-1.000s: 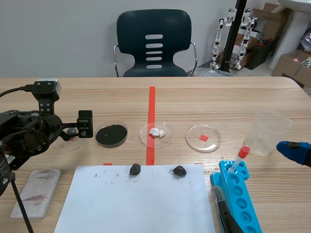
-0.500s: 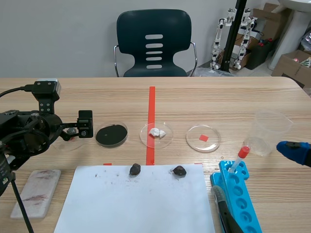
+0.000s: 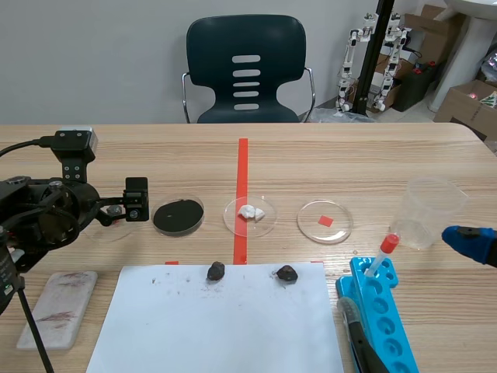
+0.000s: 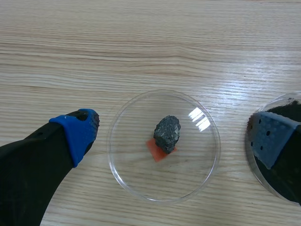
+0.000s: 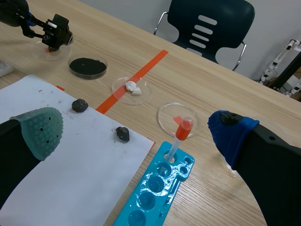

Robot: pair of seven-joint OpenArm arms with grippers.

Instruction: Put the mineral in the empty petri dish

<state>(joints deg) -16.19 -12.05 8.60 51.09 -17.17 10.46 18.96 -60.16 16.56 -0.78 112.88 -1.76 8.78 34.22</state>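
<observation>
Left gripper (image 4: 175,139) fingers spread wide, and the rough, dark grey angular mineral lump (image 4: 167,133) lies right between them, inside the round, clear, glossy petri dish (image 4: 123,175), on an orange-red square mark. Right gripper (image 5: 136,133) gapes too, holding nothing.

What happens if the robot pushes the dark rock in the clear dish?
It probably won't roll far: the rock looks lumpy and angular. It seems hard, so likely stiff. The thin clear dish looks light and might slide along too.
</observation>
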